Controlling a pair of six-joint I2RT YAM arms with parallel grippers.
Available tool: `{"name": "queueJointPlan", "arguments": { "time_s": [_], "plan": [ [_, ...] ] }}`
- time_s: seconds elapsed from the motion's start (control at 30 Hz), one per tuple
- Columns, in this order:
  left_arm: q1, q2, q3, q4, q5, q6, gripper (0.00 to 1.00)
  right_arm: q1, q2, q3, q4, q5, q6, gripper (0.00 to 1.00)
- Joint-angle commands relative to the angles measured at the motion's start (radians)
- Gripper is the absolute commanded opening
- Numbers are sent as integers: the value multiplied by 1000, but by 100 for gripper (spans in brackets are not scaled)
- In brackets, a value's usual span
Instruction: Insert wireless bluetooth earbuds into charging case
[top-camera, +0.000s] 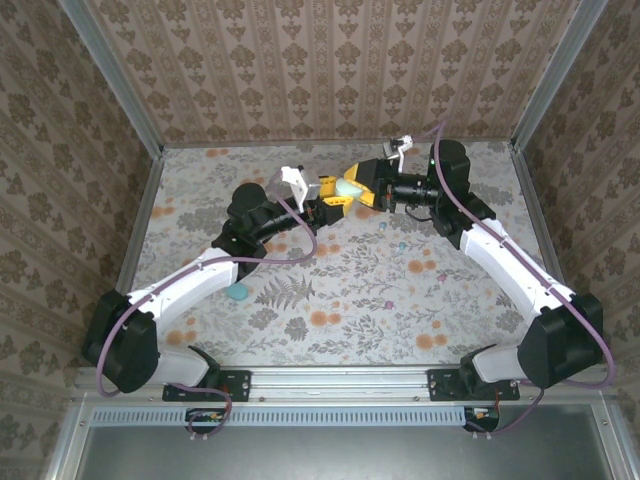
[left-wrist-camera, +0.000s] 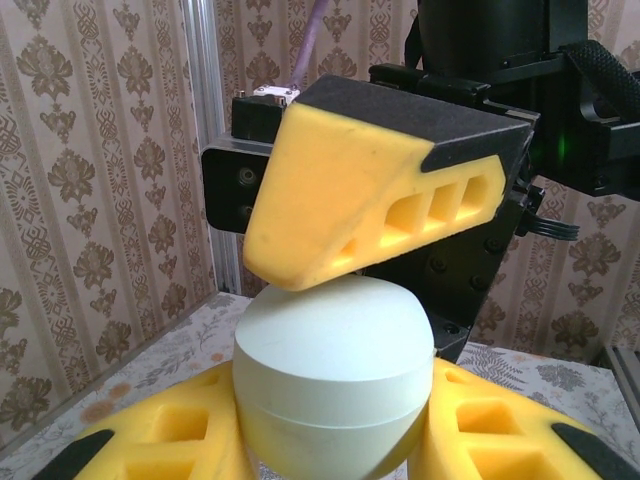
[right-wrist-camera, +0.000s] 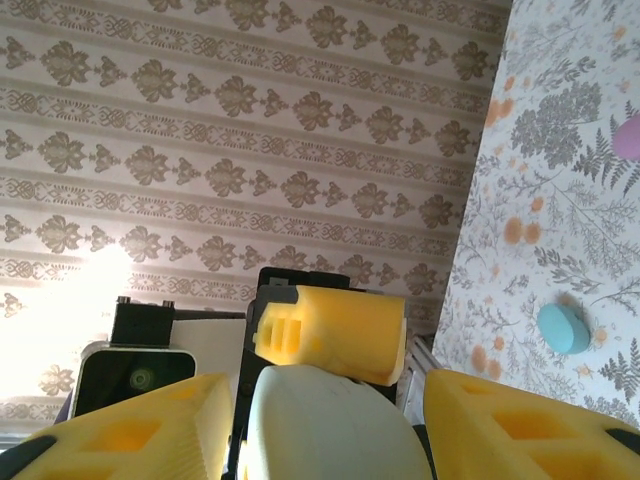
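The charging case (top-camera: 350, 185), a pale mint rounded shell with its lid down, hangs above the far middle of the table where both arms meet. My left gripper (top-camera: 335, 196) is shut on its lower half; its yellow fingers (left-wrist-camera: 150, 440) press the case (left-wrist-camera: 335, 370) from both sides. My right gripper (top-camera: 368, 190) stands open around the same case (right-wrist-camera: 330, 425), with thin gaps at each side. One right finger (left-wrist-camera: 350, 190) rests on the lid. A small teal earbud (top-camera: 237, 292) lies on the table near the left arm; it is the teal earbud (right-wrist-camera: 563, 328) in the right wrist view.
A small purple piece (right-wrist-camera: 630, 135) lies on the floral table cover (top-camera: 380, 300). Patterned walls with metal corner posts (top-camera: 135, 100) close off the back and sides. The two arms' forearms cross the table diagonally toward the far middle.
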Motion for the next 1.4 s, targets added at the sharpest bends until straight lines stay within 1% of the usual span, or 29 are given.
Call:
{"name": "queueJointPlan", "arguments": {
  "time_s": [0.0, 0.13, 0.3, 0.4, 0.47, 0.6, 0.67, 0.8, 0.87, 0.93, 0.97, 1.0, 1.07, 1.13, 1.23, 1.37],
  "plan": [
    [10, -9, 18, 43, 2, -9, 33, 5, 0, -12, 33, -52, 21, 55],
    [10, -15, 16, 32, -1, -1, 34, 4, -10, -14, 12, -54, 6, 55],
    [12, -19, 19, 14, -3, 11, 33, 2, -23, -20, -30, -28, -22, 48],
    [12, -19, 22, 1, -3, 21, 34, -1, -25, -28, -30, -19, -22, 41],
    [12, -21, 21, -9, -13, 27, 34, -2, -24, -34, -27, -15, -23, 35],
    [12, -26, 15, -29, -35, 37, 37, -2, -24, -38, -25, 1, -23, 27],
    [12, -28, 16, -49, -41, 44, 41, -1, -28, -50, -18, 32, -21, 25],
    [14, -32, -9, -61, -84, 51, 61, -2, -45, -103, 35, 150, -19, 23],
    [19, -43, -35, -66, -106, 47, 67, 1, -48, -136, 72, 231, -30, 22],
    [25, -62, -61, -79, -130, 44, 70, 2, -36, -158, 79, 313, -48, 23],
    [27, -76, -75, -88, -144, 46, 71, 2, -24, -167, 76, 355, -70, 23],
    [30, -90, -87, -99, -155, 47, 77, 1, -8, -174, 72, 392, -85, 23],
    [36, -124, -113, -119, -186, 52, 78, 3, 61, -181, 51, 475, -108, 23],
    [44, -161, -132, -140, -216, 55, 80, 3, 148, -179, 51, 526, -109, 22],
    [54, -219, -141, -196, -267, 74, 80, 3, 297, -151, 68, 548, -111, 22],
    [67, -287, -145, -276, -335, 84, 81, 5, 489, -74, 92, 526, -124, 22]
  ]
}}
